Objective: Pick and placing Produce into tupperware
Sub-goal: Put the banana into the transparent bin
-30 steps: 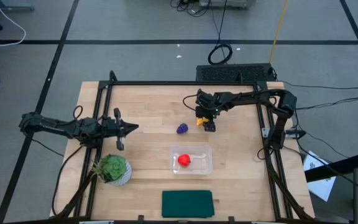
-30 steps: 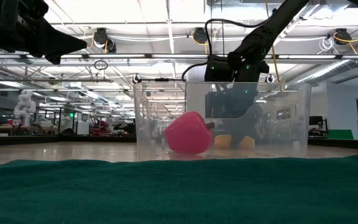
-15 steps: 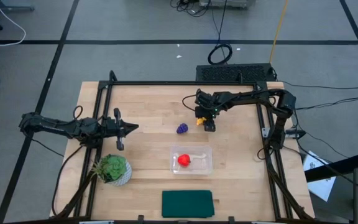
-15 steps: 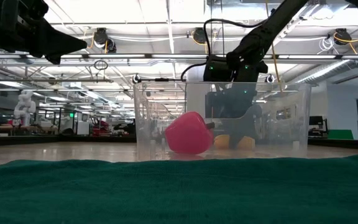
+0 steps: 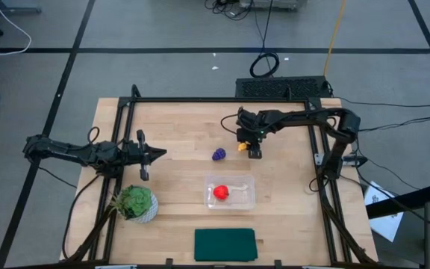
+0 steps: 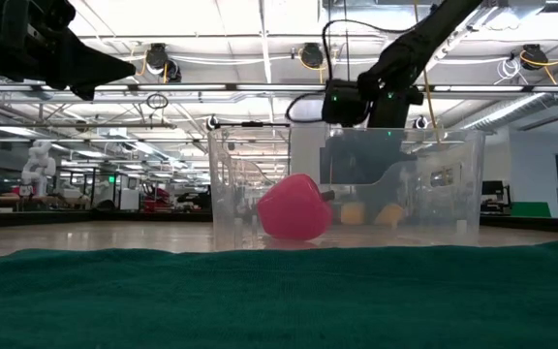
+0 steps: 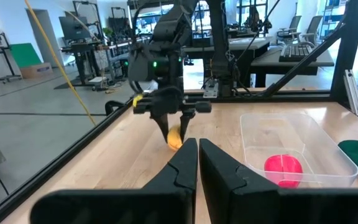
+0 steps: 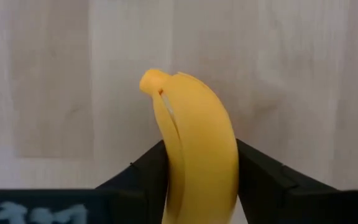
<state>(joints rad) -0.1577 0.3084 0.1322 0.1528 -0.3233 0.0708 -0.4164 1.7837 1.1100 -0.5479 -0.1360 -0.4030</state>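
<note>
Wooden counter under a bright workshop ceiling: banana gripped, carry to the tupperware comes next

On the counter [image 5: 178, 134] the right tool [image 5: 254, 149] has its fingers clamped on the yellow banana [image 8: 194, 143], at the far side near the purple grapes [image 5: 219, 155], and appears to hold it just above the wood. The red fruit [image 5: 220, 193] already sits inside the clear tupperware [image 5: 246, 181], which stands nearer the front edge, so the second piece seems to be in hand. Next it likely needs a lift and a move over the container's rim before letting go. The left tool [image 5: 155, 154] waits at the left side, fingers together and holding nothing. No brand, label or writing can be read anywhere
</note>
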